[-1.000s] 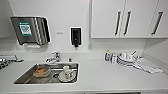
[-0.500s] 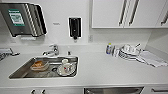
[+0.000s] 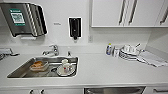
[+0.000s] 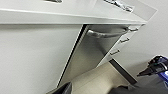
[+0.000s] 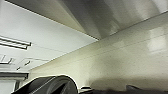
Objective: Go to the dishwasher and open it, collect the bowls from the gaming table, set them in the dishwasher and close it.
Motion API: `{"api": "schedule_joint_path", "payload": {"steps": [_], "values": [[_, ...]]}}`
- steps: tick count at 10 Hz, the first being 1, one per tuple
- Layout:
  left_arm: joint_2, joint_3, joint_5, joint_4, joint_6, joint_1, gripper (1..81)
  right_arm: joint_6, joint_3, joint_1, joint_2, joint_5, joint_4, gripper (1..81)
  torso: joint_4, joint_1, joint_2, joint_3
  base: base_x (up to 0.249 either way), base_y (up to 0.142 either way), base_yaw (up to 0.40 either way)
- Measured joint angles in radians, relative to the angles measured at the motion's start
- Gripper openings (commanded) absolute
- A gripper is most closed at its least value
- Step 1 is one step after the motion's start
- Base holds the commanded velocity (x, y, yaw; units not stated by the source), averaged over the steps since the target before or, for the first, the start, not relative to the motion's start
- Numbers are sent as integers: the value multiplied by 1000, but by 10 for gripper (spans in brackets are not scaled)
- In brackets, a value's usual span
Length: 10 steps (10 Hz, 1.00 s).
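The dishwasher (image 3: pixel 115 90) is shut, and its brushed steel top edge peeks out under the white counter (image 3: pixel 105 72) at the bottom of the head view. In the left wrist view its steel front (image 4: pixel 95 57) and bar handle (image 4: pixel 107 33) sit under the counter edge, beside white cabinet doors. The right wrist view looks along the steel front (image 5: pixel 112 15) close above the pale floor (image 5: pixel 125 57). The gaming table and its bowls are out of view.
A steel sink (image 3: pixel 17 71) left of the dishwasher holds an orange-filled container (image 3: pixel 38 65) and a cup on a plate (image 3: pixel 66 68). Stacked dishes (image 3: pixel 128 52) and a cloth (image 3: pixel 152 58) lie at the counter's right. Drawers (image 4: pixel 125 40) sit right of the dishwasher. Wall cabinets (image 3: pixel 112 12) hang above.
The whole head picture has shifted up a little, so the camera moved; the dishwasher's top edge has come in at the bottom. Nothing on the counter has moved.
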<state>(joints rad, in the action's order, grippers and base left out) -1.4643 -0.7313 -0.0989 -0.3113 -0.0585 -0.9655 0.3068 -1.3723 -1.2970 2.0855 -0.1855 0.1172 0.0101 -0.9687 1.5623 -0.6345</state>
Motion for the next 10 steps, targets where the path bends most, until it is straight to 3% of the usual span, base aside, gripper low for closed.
{"api": "schedule_joint_path", "payload": {"steps": [2, 4, 7, 10], "values": [[7, 53, 70, 0, -21, 63, 811, 0, 2, -2, 0, 2, 0, 811, 0, -46, 75, -1, 0, 0, 0], [-13, 80, 147, 0, -25, 95, 811, 0, 10, 1, 0, 3, 0, 811, 0, -82, 135, -30, 0, 0, 0], [-37, 97, 171, 0, -26, 98, 811, 0, 17, 17, 3, 3, -1, 811, 0, -135, 221, -111, 0, 0, 0], [-36, 89, 173, 0, -26, 100, 811, 0, 17, 26, 13, 3, -1, 811, 0, -143, 233, -122, 0, 0, 0]]}}
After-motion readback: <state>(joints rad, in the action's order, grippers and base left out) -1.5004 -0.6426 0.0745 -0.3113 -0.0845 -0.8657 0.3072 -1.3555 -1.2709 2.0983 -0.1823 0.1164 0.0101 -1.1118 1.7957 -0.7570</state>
